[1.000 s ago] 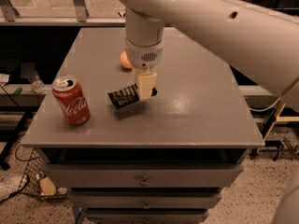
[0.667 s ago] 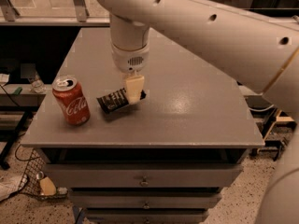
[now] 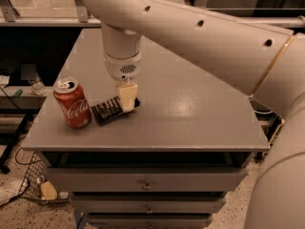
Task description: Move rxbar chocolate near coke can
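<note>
We saw the cream gripper [image 3: 127, 98] clasping the black, white-lettered rxbar chocolate [image 3: 107, 109] beside the red coke can [image 3: 72, 104], which bore white script and a silver top. The table [image 3: 190, 104] was grey, the arm [image 3: 190, 37] off-white with a gold band.

Camera view. The gripper [image 3: 127, 98], low over the front left of the table [image 3: 200, 123] and just right of the coke can [image 3: 72, 105], covers the right part of the rxbar chocolate [image 3: 106, 110]. The wrapper's lettering is too small to read. The arm [image 3: 190, 37] hides much of the table's rear and is itself cut off at the top and right edges. The lowest drawer [image 3: 147, 221] is cropped by the bottom edge. Floor clutter [image 3: 47, 191] at lower left is too blurred to identify.
</note>
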`<action>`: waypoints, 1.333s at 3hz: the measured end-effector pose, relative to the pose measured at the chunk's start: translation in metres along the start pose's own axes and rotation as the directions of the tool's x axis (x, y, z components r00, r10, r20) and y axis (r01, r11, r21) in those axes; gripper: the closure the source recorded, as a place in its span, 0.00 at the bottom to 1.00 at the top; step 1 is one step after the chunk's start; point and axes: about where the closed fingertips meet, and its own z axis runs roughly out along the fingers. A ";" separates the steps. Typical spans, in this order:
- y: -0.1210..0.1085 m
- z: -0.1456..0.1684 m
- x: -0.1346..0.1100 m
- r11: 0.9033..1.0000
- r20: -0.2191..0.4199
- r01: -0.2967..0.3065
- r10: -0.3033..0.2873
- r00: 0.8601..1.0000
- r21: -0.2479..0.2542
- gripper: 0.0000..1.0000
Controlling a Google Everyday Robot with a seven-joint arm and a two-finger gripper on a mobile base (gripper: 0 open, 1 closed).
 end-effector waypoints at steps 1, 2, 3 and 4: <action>-0.001 0.000 0.000 1.000 0.001 0.000 0.000 1.000 0.004 0.85; -0.001 0.000 -0.001 1.000 0.003 0.000 0.000 1.000 0.008 0.62; -0.002 0.000 -0.001 1.000 0.004 0.000 -0.001 1.000 0.013 0.38; -0.002 0.000 -0.002 1.000 0.005 0.001 -0.001 1.000 0.016 0.16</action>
